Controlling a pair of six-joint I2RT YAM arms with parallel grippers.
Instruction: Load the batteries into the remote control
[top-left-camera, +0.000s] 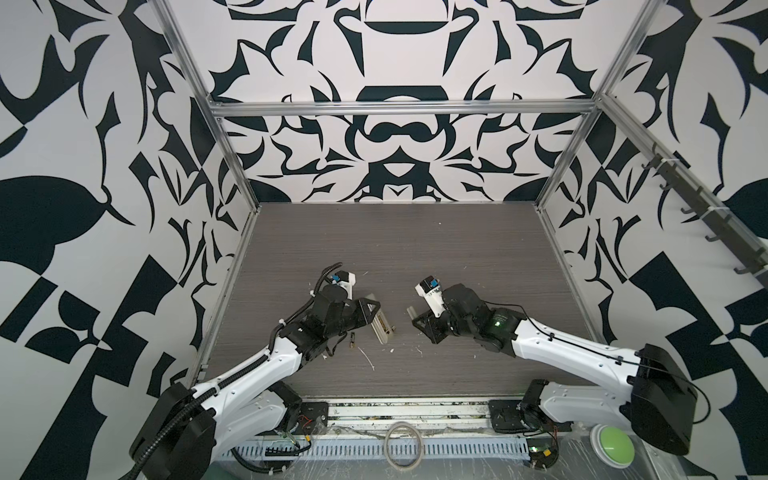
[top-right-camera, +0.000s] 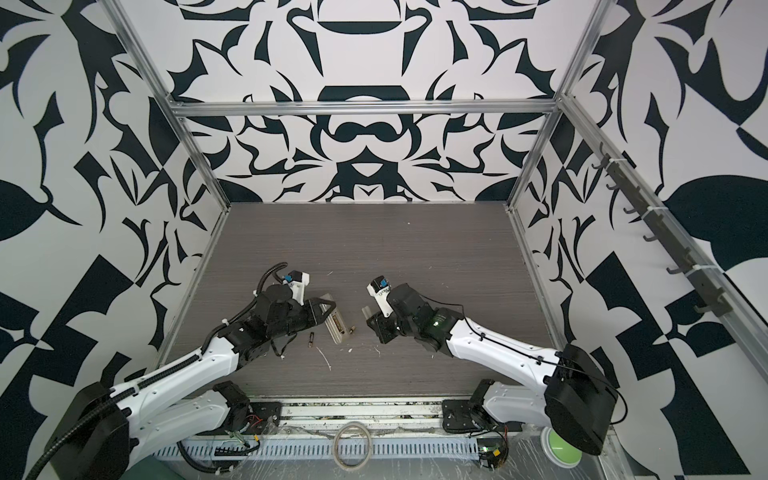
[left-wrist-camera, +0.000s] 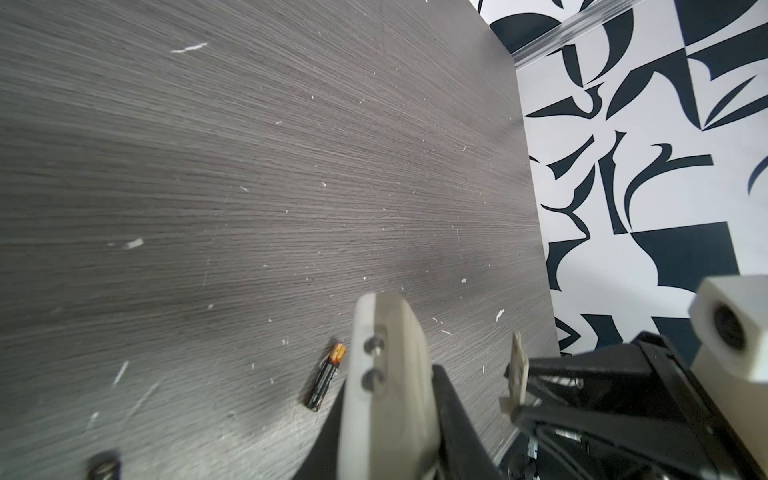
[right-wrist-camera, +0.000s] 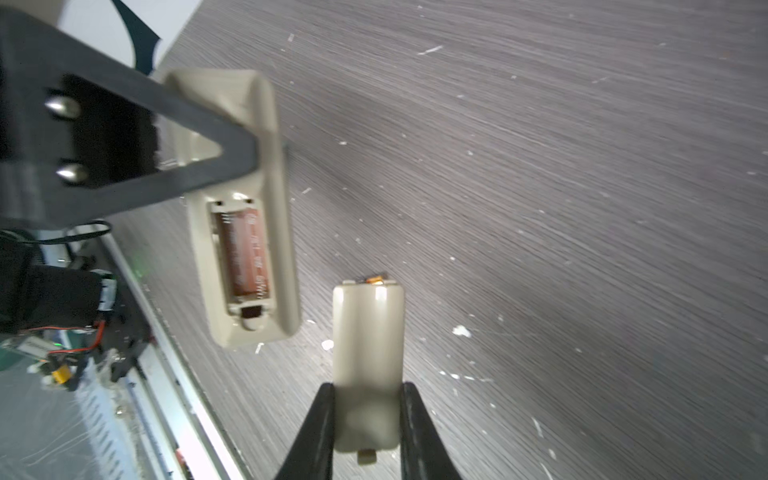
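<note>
Right wrist view: your left claw (top-left-camera: 374, 306) clamps the remote (right-wrist-camera: 286, 249), right claw (right-wrist-camera: 368, 388) pinches its cover (right-wrist-camera: 368, 332). The loose battery (left-wrist-camera: 326, 380) beside the remote likely feels light, slick; pinch its middle.

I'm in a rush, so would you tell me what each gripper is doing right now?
Left gripper: closed on the remote control.
Right gripper: closed on the battery cover.

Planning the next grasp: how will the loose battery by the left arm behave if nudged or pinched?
The battery is a thin cylinder lying flat on the table, so a sideways nudge will probably roll it. It looks rigid, so pinching shouldn't deform it, but its round body may slip from an off-centre grip.
</note>
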